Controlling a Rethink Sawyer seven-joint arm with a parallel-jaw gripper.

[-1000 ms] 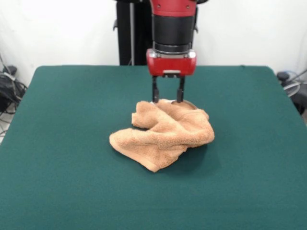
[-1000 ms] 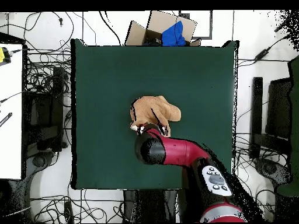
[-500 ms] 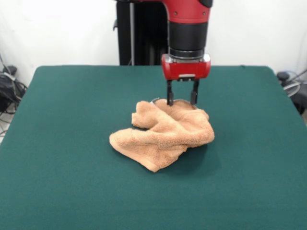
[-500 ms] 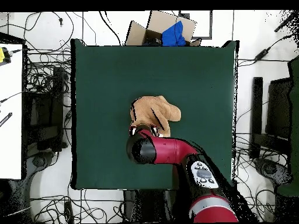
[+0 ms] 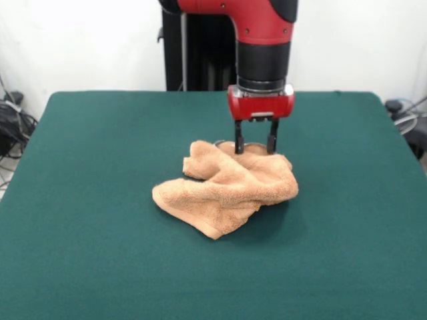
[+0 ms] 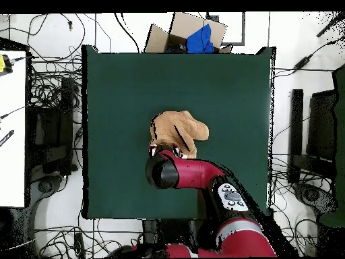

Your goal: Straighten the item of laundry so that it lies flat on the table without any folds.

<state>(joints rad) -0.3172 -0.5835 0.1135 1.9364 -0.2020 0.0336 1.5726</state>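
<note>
Gripper (image 5: pixel 253 147) hanging vertical over far edge of towel (image 5: pixel 227 186), jaws spread apart, nothing between them but a bit of rim showing behind the cloth. Both fingertips (image 5: pixel 238 148) down at towel's back edge, at or just touching the terry; can't tell if pressing in. Vs 1 s ago: moved sideways toward frame right in front view, from over towel's far-left lump to over its far-middle/right hump; vs 0.5 s ago only a slight further shift same way, plus a little lower. Jaw gap looks unchanged across all three.

Towel: bunched heap mid-table (image 5: pixel 80 253), directly below and in front of jaws, spreading away from them toward camera. Thick fold running diagonally across the top, a knob-like lump off to jaws' side at frame left, a lower flap tapering to a corner farthest from jaws. Shape and spot same as before, no visible shift in 1 s. Not flat; folds all over.

Overhead: arm's black wrist covering gripper, so tips not seen there; towel (image 6: pixel 178 129) sticking out past wrist, away from base. Wrist now a bit further left in that view than 1 s ago, elbow swung higher in frame. Table (image 6: pixel 222 88) green all round the heap, towel well clear of every edge.

Pale curved rim (image 5: pixel 223 142) peeking out just behind towel by the jaws, too small to ID.
</note>
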